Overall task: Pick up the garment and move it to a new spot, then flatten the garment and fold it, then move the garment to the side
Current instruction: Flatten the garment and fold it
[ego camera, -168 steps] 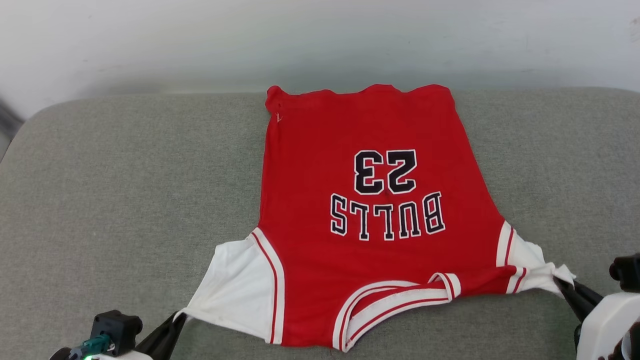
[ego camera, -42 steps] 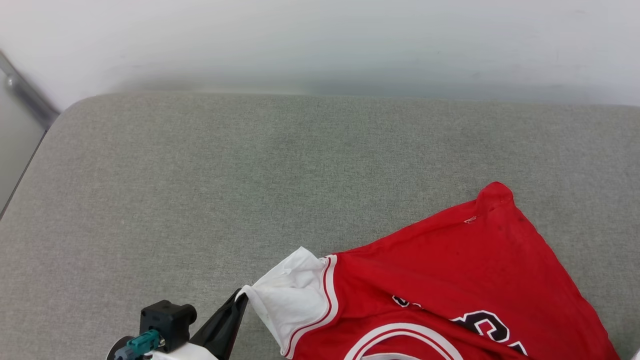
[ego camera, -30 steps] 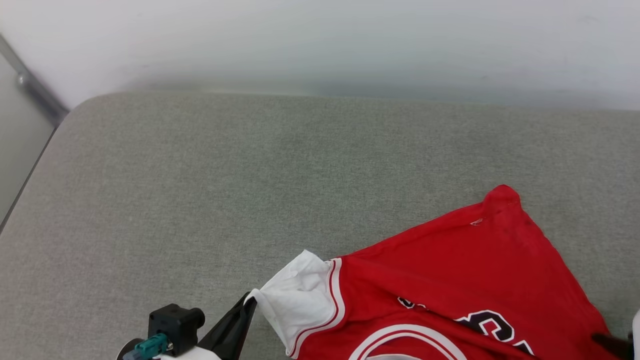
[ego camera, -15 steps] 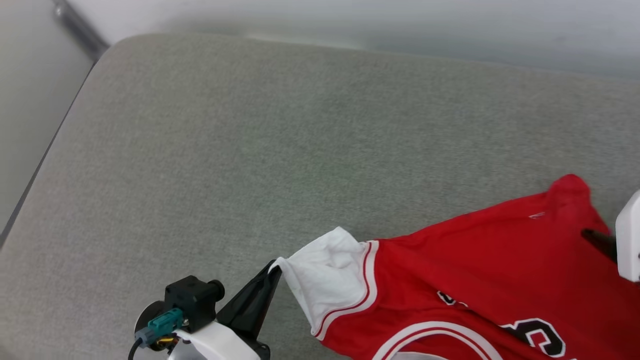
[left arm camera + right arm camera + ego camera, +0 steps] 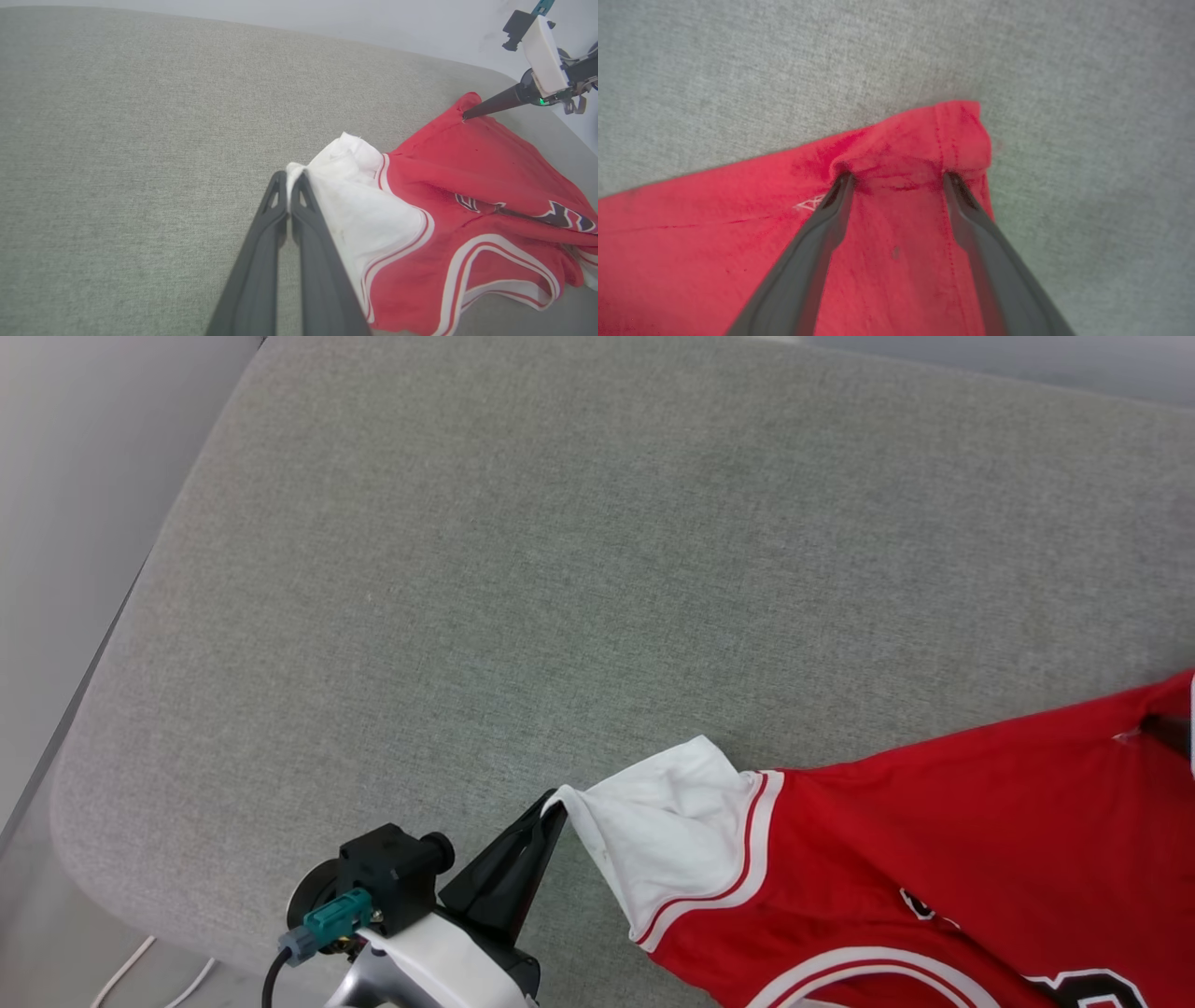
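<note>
Left gripper (image 5: 557, 800) clamps the white sleeve (image 5: 667, 831) of the red sports jersey (image 5: 934, 821); right gripper (image 5: 899, 176), released, straddles its hem (image 5: 915, 144); we judge flattening and folding yet to come

The light was bright, soft and even. A faint shadow lay on the grey cushion (image 5: 1041, 210) beside the garment (image 5: 924, 140) at its red corner. The right wrist picture was fuzzy, most around the dark fingers (image 5: 817, 242). The left wrist picture bent at its edges.
</note>
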Controlling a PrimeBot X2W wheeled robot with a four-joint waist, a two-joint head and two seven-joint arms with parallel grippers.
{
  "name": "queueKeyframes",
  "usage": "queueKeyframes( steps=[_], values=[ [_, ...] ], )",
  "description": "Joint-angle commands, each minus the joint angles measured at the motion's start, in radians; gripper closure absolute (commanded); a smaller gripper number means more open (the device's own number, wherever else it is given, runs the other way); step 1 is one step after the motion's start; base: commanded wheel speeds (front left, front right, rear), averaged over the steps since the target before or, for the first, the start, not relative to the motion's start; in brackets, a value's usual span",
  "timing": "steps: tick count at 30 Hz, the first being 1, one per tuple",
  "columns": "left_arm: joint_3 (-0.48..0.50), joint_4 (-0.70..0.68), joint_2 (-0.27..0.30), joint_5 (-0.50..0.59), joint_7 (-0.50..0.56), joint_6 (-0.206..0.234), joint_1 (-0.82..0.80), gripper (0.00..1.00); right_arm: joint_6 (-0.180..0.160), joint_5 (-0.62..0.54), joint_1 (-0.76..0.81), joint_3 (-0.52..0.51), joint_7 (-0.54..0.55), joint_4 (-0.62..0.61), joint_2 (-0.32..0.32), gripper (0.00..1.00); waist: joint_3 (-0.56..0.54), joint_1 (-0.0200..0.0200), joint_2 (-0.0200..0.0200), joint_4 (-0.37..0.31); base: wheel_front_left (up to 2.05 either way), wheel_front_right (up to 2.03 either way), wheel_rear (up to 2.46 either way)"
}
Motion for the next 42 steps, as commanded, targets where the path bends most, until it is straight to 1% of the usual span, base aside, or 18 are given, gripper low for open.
queueKeyframes(
  steps=[1,4,6,9,10,11,12,20,26,27,30,35,39,42],
  values=[
    [0.000,0.003,-0.006,0.003,-0.004,-0.005,-0.014,1.00,0.000,-0.012,-0.012,-0.001,-0.007,0.024,0.000,0.00,0.020,-0.0002,0.0000,0.016,0.00,0.00,0.00],
    [0.001,0.004,-0.009,0.006,-0.003,-0.006,-0.026,1.00,0.000,-0.019,-0.013,0.003,-0.004,0.056,0.001,0.00,0.036,-0.0002,0.0000,0.025,0.00,0.00,0.00],
    [0.001,0.006,-0.008,0.007,-0.005,-0.008,-0.028,1.00,0.000,-0.011,0.001,0.029,0.007,0.069,0.002,0.00,0.043,-0.0002,0.0000,0.029,0.00,0.00,0.00],
    [0.001,0.009,-0.008,0.007,-0.005,-0.008,-0.036,1.00,0.000,-0.013,0.000,0.031,-0.023,0.086,0.009,0.00,0.050,-0.0002,0.0000,0.030,0.00,0.00,0.00],
    [0.001,0.010,-0.009,0.008,-0.005,-0.008,-0.037,1.00,0.000,-0.009,0.004,0.038,-0.023,0.095,0.015,0.08,0.050,-0.0002,0.0000,0.029,0.00,0.00,0.00],
    [0.000,0.012,-0.009,0.008,-0.003,-0.008,-0.038,1.00,0.000,-0.007,0.009,0.045,-0.023,0.103,0.018,0.75,0.049,-0.0002,0.0000,0.027,0.00,0.00,0.00],
    [-0.001,0.013,-0.009,0.008,-0.002,-0.007,-0.040,1.00,0.000,-0.007,0.010,0.051,-0.025,0.109,0.020,1.00,0.047,-0.0002,0.0000,0.025,0.00,0.00,0.00],
    [0.010,0.016,0.006,0.009,-0.003,0.002,-0.038,1.00,0.000,0.003,-0.008,0.053,-0.112,0.147,0.022,1.00,-0.007,-0.0002,0.0000,-0.010,0.00,0.00,0.00],
    [0.034,0.003,0.036,0.011,-0.009,0.020,-0.025,1.00,0.000,0.044,-0.030,0.054,-0.208,0.164,0.016,1.00,-0.090,-0.0002,0.0000,-0.058,0.00,0.00,0.00],
    [0.034,0.003,0.036,0.011,-0.009,0.020,-0.025,1.00,0.000,0.044,-0.030,0.054,-0.208,0.164,0.016,1.00,-0.090,-0.0002,0.0000,-0.058,0.00,0.00,0.00],
    [0.052,-0.015,0.058,0.013,-0.009,0.034,-0.023,1.00,0.000,0.073,-0.035,0.066,-0.254,0.164,0.009,1.00,-0.136,-0.0002,0.0000,-0.087,0.00,0.00,0.00],
    [0.093,-0.057,0.093,0.019,-0.020,0.063,-0.016,1.00,0.000,0.144,-0.049,0.099,-0.307,0.126,-0.006,1.00,-0.204,-0.0002,0.0000,-0.150,0.00,0.00,0.00],
    [0.129,-0.093,0.123,0.023,-0.035,0.082,-0.007,1.00,0.000,0.189,-0.033,0.118,-0.333,0.061,-0.039,1.00,-0.251,-0.0002,0.0000,-0.194,0.00,0.00,0.00],
    [0.157,-0.125,0.148,0.031,-0.045,0.091,-0.019,1.00,0.000,0.216,-0.022,0.114,-0.345,-0.002,-0.061,1.00,-0.282,-0.0002,0.0000,-0.224,0.00,0.00,0.00]
  ],
)
